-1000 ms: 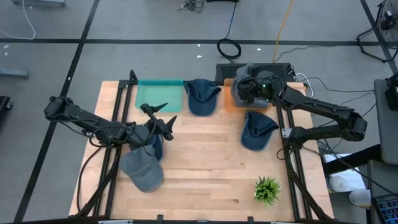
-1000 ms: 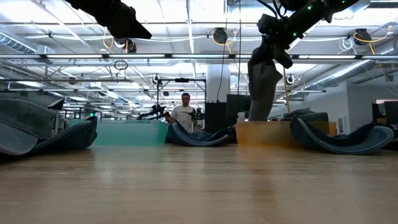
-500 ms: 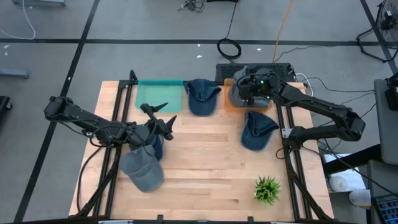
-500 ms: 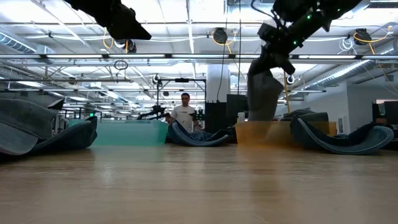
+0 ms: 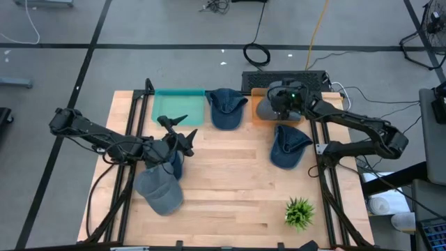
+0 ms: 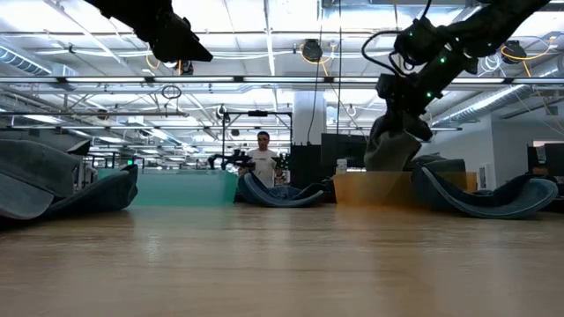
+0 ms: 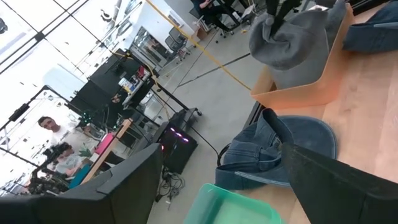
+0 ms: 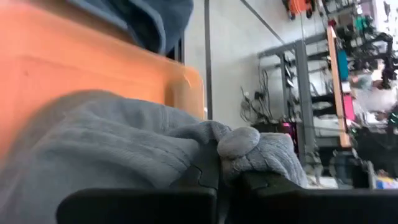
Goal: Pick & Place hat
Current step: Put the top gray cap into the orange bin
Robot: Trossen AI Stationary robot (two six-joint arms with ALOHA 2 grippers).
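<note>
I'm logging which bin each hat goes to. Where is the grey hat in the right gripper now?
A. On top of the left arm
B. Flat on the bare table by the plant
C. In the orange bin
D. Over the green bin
C: the right gripper, shut on the grey hat, holds it down inside the orange bin.

Even, bright overhead light is falling on the worktop (image 5: 230, 174), casting only soft shadows. Ceiling lamps (image 6: 310, 50) are glaring in the low view, where the near boards are blurring. The right wrist view is looking soft close up.
</note>
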